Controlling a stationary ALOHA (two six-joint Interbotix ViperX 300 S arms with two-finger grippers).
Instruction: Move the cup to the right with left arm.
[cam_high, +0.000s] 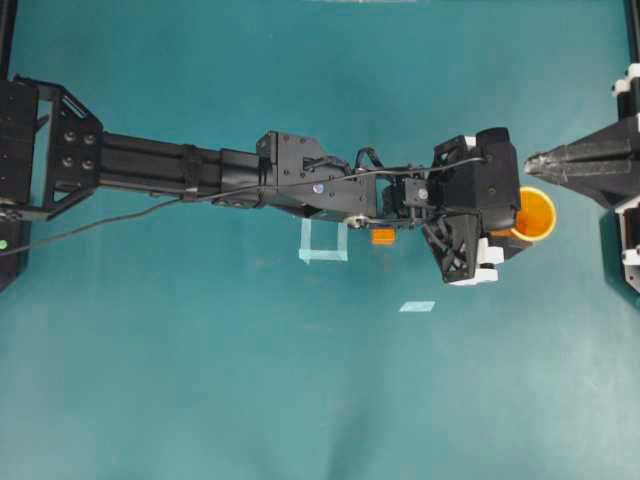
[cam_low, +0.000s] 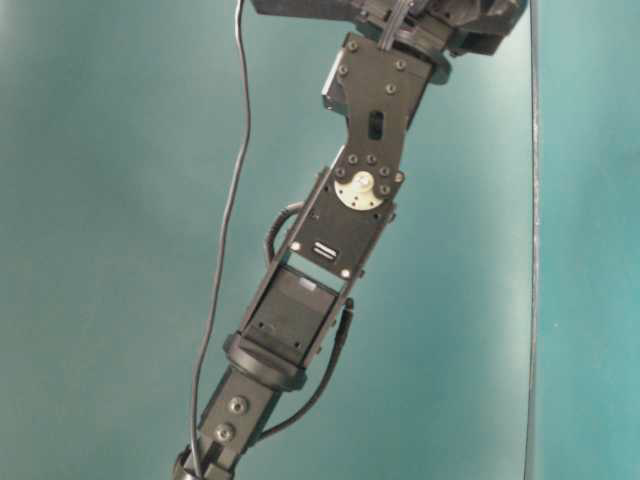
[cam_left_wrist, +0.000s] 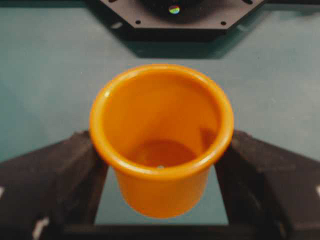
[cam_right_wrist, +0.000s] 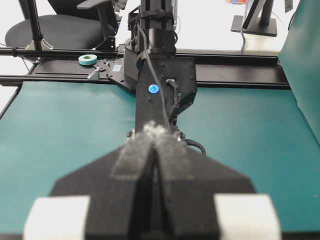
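Between left end effector fingers | cup upright, mouth up, axis vertical | jaws gripping cup sides

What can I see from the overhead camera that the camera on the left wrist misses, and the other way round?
Only the overhead view shows the whole left arm stretched across the table, a small orange cube under it, pale tape marks, and the right end effector, shut. Only the left wrist view shows inside the cup, down to its bottom, with the left end effector fingers at either side. Both show the orange cup and the teal table.
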